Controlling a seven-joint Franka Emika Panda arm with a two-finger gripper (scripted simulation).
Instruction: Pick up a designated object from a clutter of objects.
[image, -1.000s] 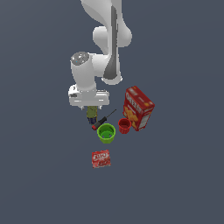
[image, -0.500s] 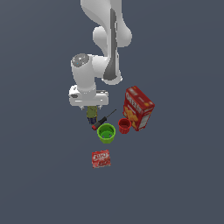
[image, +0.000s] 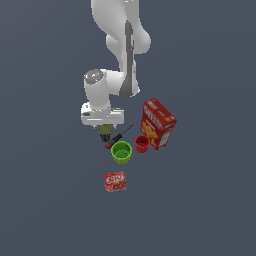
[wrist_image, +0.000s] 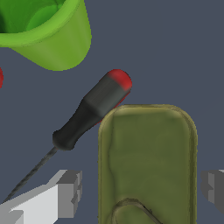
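The tin can (wrist_image: 147, 162) has an olive-green top and lies on the floor beside the screwdriver; in the exterior view (image: 105, 133) it shows just under the hand. My gripper (wrist_image: 142, 190) is open and straddles the can, one finger (wrist_image: 68, 192) on each side with small gaps to the can's sides. In the exterior view the gripper (image: 105, 129) hangs low over the can at the left of the clutter. The can's blue sides are mostly hidden.
A red-handled black screwdriver (wrist_image: 89, 111) lies against the can's corner. The green cup (image: 121, 151) stands just beyond it, then the red cup (image: 142, 144) and the tall red box (image: 158, 123). A flat red packet (image: 115, 181) lies apart, nearer the camera.
The hand seems to have come down slightly over the tin can. The other objects have not moved.
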